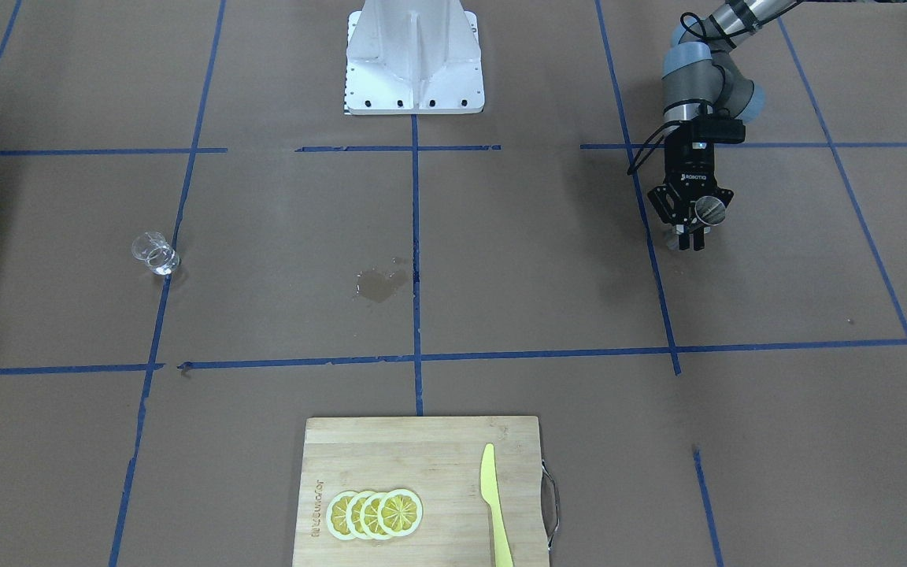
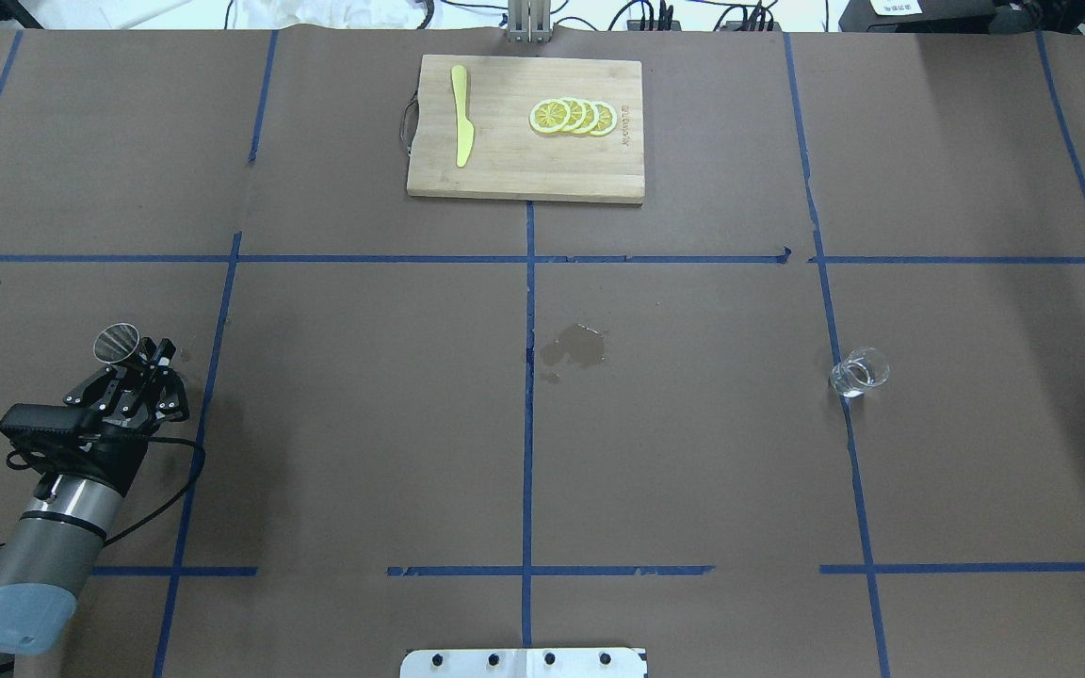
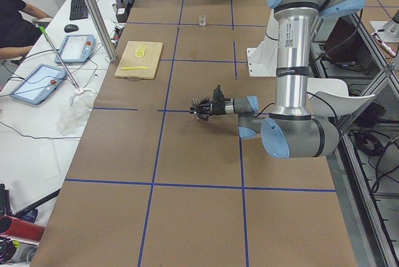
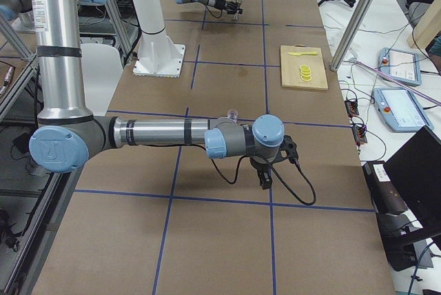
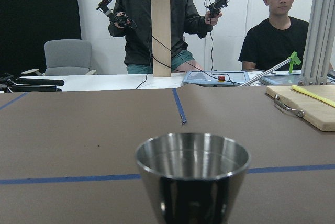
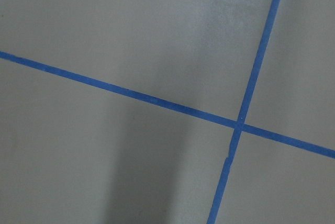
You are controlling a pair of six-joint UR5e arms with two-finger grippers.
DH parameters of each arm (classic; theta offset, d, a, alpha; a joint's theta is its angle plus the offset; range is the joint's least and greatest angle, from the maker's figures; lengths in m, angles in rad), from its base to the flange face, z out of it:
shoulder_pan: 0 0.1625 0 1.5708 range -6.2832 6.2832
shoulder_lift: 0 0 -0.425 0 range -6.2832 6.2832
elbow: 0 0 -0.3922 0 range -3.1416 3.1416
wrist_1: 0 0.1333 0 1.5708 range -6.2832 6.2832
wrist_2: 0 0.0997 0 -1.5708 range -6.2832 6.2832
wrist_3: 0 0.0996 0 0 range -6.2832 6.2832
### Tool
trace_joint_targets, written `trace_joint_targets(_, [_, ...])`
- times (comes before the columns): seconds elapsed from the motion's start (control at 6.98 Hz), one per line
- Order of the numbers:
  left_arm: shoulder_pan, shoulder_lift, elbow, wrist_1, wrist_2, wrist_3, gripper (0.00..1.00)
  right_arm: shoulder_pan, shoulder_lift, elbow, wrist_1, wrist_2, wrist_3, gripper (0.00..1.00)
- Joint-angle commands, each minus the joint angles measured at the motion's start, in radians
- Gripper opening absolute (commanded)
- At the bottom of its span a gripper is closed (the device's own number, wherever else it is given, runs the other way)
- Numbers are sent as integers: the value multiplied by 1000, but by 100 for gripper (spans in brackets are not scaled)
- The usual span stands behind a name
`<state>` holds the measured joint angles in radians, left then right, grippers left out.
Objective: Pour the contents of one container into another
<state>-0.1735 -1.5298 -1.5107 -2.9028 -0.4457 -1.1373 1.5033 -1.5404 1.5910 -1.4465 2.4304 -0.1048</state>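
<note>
Jigger (image 5: 192,177) stands upright, clamped between the left gripper (image 2: 145,358) fingers, seemingly at its waist, mouth up to receive. I cannot tell how the right gripper (image 4: 265,178) fingers stand.

We are looking at a robotics lab. A left arm (image 3: 293,61) and a right arm (image 4: 158,131), both industrial, rise by a white pedestal (image 1: 414,59) on a wide table (image 2: 693,452) papered brown and gridded with blue tape (image 2: 528,424). On the far side we find a white bench with teach pendants (image 3: 76,48), a keyboard (image 3: 78,5) and aluminium frame posts (image 3: 93,11). There a standing person (image 5: 136,25) holds wired hand controllers (image 5: 118,17), and a seated person (image 5: 277,35) is to the right.
</note>
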Motion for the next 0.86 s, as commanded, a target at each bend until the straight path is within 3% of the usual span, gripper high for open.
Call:
trace_joint_targets(0.0, [0,14,-8,-106,-17,175,0,-5,5,6,85,-4,86,100])
trace_joint_targets(0.14, [2,2,-19,-198,-18,292,0,-26,-1,3,174,-7,164,100])
trace_joint_targets(0.43, [12,-56,-2,-200,-14,336,0,-64,-10,4,280,-7,307,100])
trace_joint_targets(0.57, [12,-78,-2,-200,-16,338,0,-92,-26,9,404,-7,420,100])
trace_joint_targets(0.72, [12,-92,-2,-197,-16,338,0,-157,-68,9,634,-25,609,100])
